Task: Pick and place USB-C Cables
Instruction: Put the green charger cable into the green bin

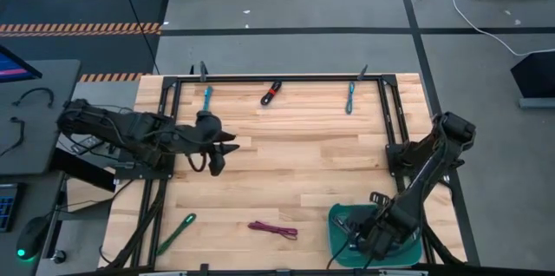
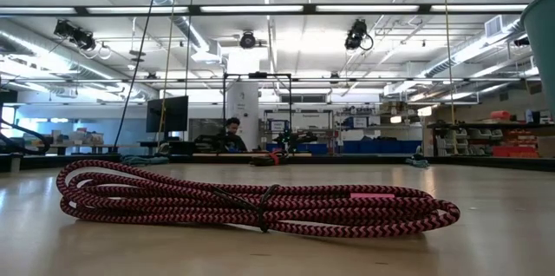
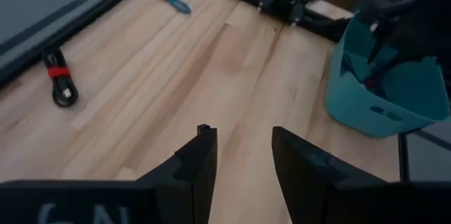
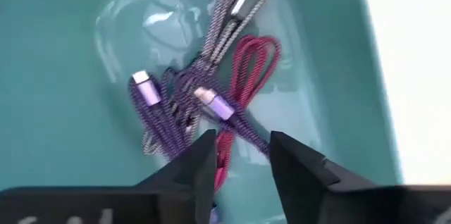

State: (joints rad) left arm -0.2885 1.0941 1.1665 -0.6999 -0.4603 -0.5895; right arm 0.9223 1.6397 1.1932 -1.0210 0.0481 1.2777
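The right gripper [image 4: 239, 157], jaws apart and empty, hangs over cables in the teal bin [image 4: 63, 76]; the drop looks done. Next, lift out and draw back to the right. The left gripper [image 3: 243, 157] is moving, jaws apart.

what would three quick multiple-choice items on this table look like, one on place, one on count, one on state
1. Where is the right gripper?
A over the teal bin
B at the far rail
C beside the green cable

2. How many cable bundles lie on the wood outside the bin?
A two
B five
C eight

3. The left gripper is:
A shut on a cable
B open, empty
C inside the bin

Answers:
1 A, its wrist view looks down onto cables in the bin.
2 B, three near the far rail, two near the front.
3 B, bare wood shows between its fingers.
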